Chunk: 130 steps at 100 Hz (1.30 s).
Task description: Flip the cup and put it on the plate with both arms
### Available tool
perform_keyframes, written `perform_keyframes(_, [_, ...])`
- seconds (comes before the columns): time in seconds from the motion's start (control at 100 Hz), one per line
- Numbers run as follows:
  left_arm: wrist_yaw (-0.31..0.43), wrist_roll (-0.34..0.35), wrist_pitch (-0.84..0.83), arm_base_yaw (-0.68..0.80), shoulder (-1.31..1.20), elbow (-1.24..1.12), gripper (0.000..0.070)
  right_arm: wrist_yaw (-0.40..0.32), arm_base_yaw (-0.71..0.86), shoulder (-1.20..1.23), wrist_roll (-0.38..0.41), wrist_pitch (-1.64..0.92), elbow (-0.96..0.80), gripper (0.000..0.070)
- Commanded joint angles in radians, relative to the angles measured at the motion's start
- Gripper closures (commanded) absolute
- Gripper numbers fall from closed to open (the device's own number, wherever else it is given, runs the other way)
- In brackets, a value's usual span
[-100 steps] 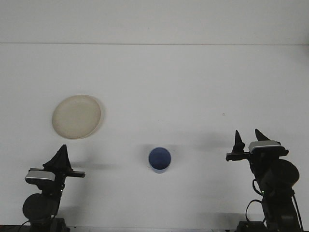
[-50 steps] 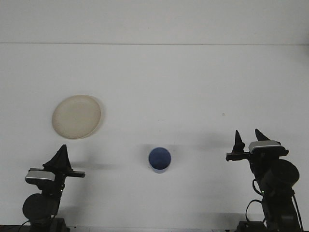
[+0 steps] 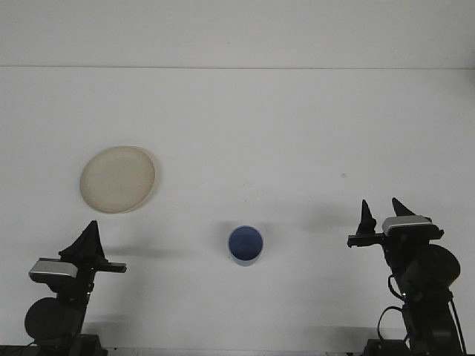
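Nothing has been grasped yet; the task looks to be at its opening reach. The blue cup point(image 3: 245, 245) stands near the counter's front edge, about midway between the arms, and the cream plate point(image 3: 119, 179) lies well apart toward the left edge. The right gripper point(image 3: 381, 213) hangs spread and empty. The left gripper point(image 3: 87, 239) is shut and empty. Next, an arm probably must close on the plate. The white counter point(image 3: 297, 133) meets a plain wall behind.
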Motion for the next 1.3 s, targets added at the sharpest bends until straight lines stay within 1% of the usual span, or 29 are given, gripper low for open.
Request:
perform_keyframes(0.0, [0.001,-0.011,-0.063,0.001,0.031,0.067,0.0689,0.0,0.002,0.002,0.01,0.013,0.004,0.0262])
perform_keyframes(0.21, [0.001,-0.072,-0.323,0.001,0.227,0.342,0.0689,0.0,0.002,0.002,0.01,0.013,0.004,0.0262])
perform_keyframes(0.46, [0.001,-0.061,-0.621,0.001,0.525,0.674,0.0689,0.0,0.002,0.002,0.01,0.013,0.004,0.0261])
perform_keyframes(0.69, [0.001,-0.038,-0.896,0.0,0.758,0.864,0.0689,0.0,0.002,0.002,0.01,0.013,0.004,0.0262])
perform_keyframes(0.76, [0.001,-0.039,-0.929,0.0,0.804,0.884,0.0689,0.0,0.002,0.002,0.01,0.013,0.004,0.0261])
perform_keyframes(0.86, [0.001,-0.04,-0.931,0.0,0.837,0.886,0.0689,0.0,0.002,0.002,0.01,0.013,0.004,0.0262])
perform_keyframes(1.15, [0.001,-0.043,-0.93,0.0,0.838,0.886,0.068,0.0,0.002,0.002,0.01,0.013,0.004,0.0262])
perform_keyframes(1.19, [0.001,-0.043,-0.93,0.0,0.838,0.886,0.0665,0.0,0.002,0.002,0.01,0.013,0.004,0.0261])
perform_keyframes(1.22, [0.001,-0.043,-0.93,0.0,0.838,0.886,0.0629,0.0,0.002,0.002,0.01,0.013,0.004,0.0262])
perform_keyframes(1.25, [0.001,-0.043,-0.931,0.0,0.838,0.886,0.0577,0.0,0.002,0.002,0.01,0.013,0.004,0.0262])
perform_keyframes(1.29, [0.001,-0.043,-0.931,0.0,0.838,0.886,0.0485,0.0,0.002,0.002,0.01,0.013,0.004,0.0262])
